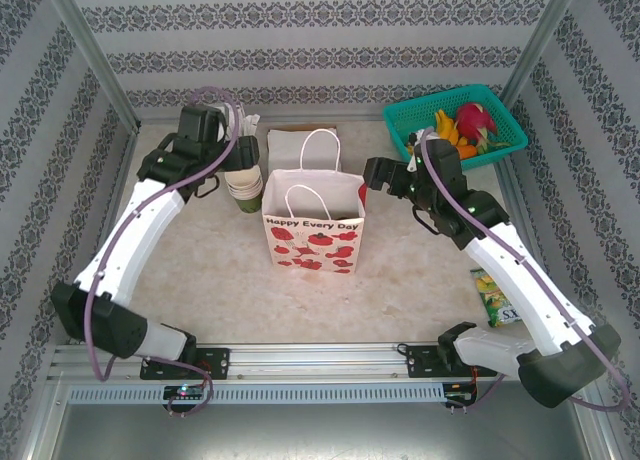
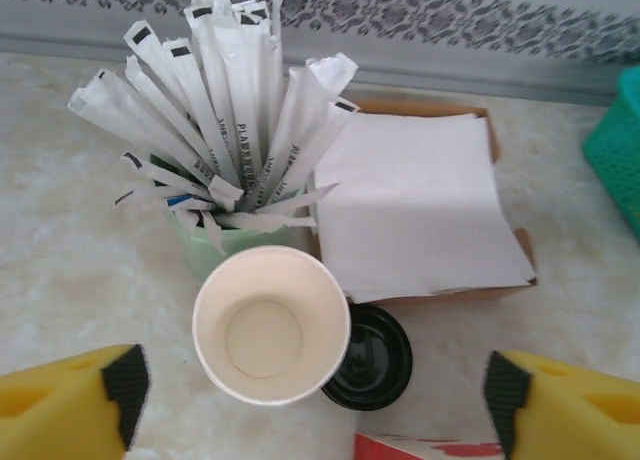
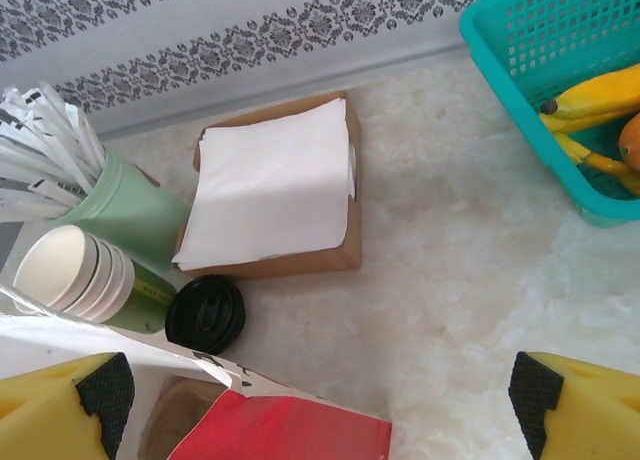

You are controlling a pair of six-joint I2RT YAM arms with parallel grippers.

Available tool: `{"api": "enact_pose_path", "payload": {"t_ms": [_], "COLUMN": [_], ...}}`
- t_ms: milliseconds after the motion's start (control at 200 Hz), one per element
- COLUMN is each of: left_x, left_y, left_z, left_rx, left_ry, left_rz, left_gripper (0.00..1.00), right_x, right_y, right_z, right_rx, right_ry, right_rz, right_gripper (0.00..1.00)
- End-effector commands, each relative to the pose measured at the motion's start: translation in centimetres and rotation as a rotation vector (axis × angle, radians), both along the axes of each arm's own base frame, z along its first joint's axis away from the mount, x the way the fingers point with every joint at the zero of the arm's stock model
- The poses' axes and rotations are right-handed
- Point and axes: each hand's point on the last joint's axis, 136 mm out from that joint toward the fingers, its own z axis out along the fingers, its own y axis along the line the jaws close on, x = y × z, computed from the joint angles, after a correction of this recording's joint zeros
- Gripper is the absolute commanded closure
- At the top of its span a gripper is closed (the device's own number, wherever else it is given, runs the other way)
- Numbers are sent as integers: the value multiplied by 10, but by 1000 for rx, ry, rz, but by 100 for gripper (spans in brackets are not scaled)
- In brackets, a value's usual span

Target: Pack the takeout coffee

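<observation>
- I am looking through the left wrist camera. The left end effector (image 2: 315, 395) is hanging open with its two yellow fingers spread wide, and it is carrying nothing.
- The takeout coffee (image 2: 367, 358) is standing on the desk (image 2: 70, 250) just ahead of this end effector, inside the span of the fingers but a little to the right of the middle.
- Its black lid is facing the camera, so I am judging that the cup is upright and that its long axis is pointing almost straight at the left wrist.
- The stack of lidless cups (image 2: 270, 325) is standing just to the left of the coffee. Its rim is overlapping the lid in this view, and I cannot tell if they are touching.
- The right end effector (image 3: 320, 405) is also open and empty. From there the coffee is lying ahead and far to the left, and the paper bag (image 3: 280, 425) is opening to the left of the fingers.
- I am judging the left arm to be the nearer one. The coming move is asking for a small shift to the right, so that the fingers are closing around the coffee and not the stack.
</observation>
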Motion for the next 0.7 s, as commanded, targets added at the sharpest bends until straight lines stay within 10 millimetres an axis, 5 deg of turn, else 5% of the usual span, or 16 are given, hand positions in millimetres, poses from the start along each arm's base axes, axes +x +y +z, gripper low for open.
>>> {"api": "enact_pose_path", "payload": {"t_ms": [0, 325, 694], "left_x": [20, 87, 108], "left_y": [11, -2, -13], "left_z": [-5, -18, -50], "left_rx": [66, 95, 104], "left_ry": [18, 32, 133], "left_rz": [56, 24, -4], "left_gripper": [22, 58, 62], "right_x": [11, 14, 11], "right_y": [-1, 5, 3], "right_z": [3, 0, -7], "right_rx": [17, 31, 17], "right_ry": [-14, -8, 10], "right_rz": [-31, -21, -27], "right_gripper": [2, 2, 2]}}
